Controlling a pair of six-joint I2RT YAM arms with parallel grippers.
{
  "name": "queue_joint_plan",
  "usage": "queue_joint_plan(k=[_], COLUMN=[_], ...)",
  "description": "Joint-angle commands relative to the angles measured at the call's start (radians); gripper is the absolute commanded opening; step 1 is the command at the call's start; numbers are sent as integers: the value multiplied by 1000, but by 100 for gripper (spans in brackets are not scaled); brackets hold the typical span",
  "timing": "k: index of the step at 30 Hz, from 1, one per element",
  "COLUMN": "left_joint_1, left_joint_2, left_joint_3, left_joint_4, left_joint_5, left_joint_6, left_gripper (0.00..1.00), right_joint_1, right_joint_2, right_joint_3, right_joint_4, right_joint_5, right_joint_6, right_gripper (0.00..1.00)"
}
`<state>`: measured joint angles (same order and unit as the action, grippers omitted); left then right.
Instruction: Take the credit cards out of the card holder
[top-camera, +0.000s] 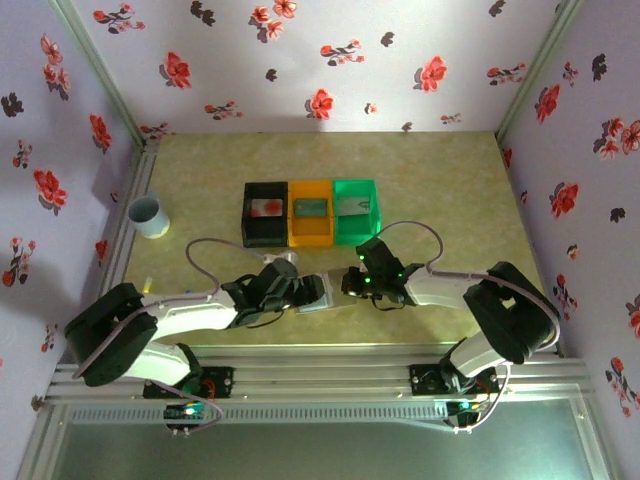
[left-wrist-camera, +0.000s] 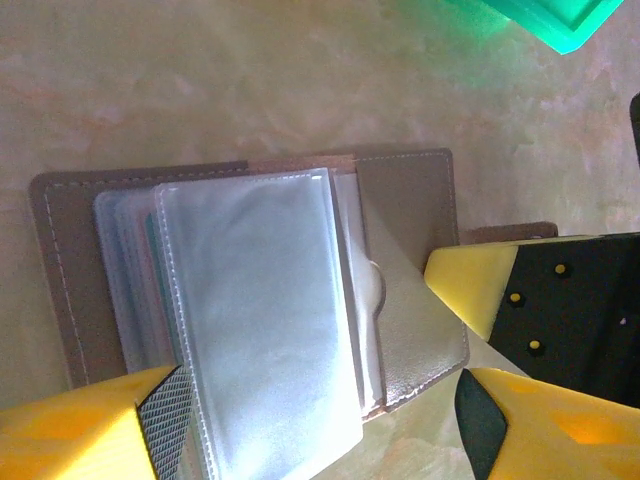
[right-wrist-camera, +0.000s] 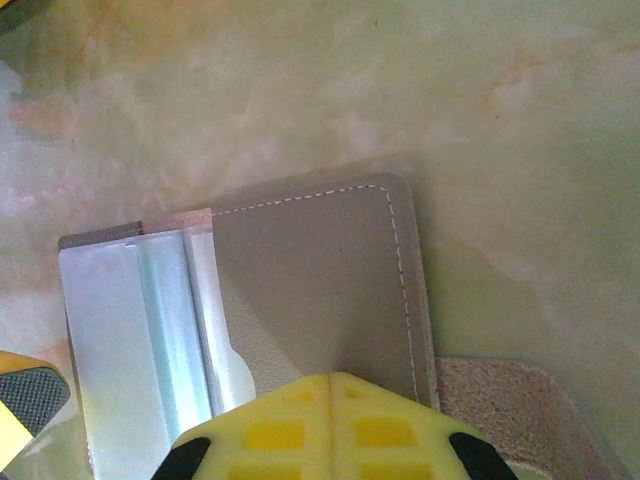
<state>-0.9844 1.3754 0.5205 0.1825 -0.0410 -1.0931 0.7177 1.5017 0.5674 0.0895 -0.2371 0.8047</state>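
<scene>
Now the holder (top-camera: 316, 297) lies open near the table's (top-camera: 450, 170) front edge. The right claw (right-wrist-camera: 330, 400) is clenched, its tip on the holder's right half. The left claw (left-wrist-camera: 318, 400) is released, astride the clear sleeves (left-wrist-camera: 260, 310). Three cards (top-camera: 267, 207) lie in the bins (top-camera: 311, 240) behind.

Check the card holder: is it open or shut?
Open. The card holder lies spread flat on the table, clear sleeves fanned out over its inside.

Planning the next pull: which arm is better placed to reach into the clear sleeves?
Probably the left arm: its jaws stand open astride the clear sleeves, while the right arm has shut jaws pressing down the card holder cover.
</scene>
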Motion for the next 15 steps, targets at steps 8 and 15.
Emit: queue_joint_plan(k=[8, 15], left_joint_1=[-60, -80], left_joint_2=[38, 76], left_joint_3=[82, 118], left_joint_4=[-190, -222], left_joint_5=[-111, -135], left_joint_6=[31, 29], left_gripper=[73, 73], right_joint_1=[-8, -8], right_joint_2=[-12, -18], right_joint_3=[-9, -9], right_joint_4=[-95, -105], right_joint_5=[40, 42], right_joint_6=[-30, -33], right_gripper=[0, 0])
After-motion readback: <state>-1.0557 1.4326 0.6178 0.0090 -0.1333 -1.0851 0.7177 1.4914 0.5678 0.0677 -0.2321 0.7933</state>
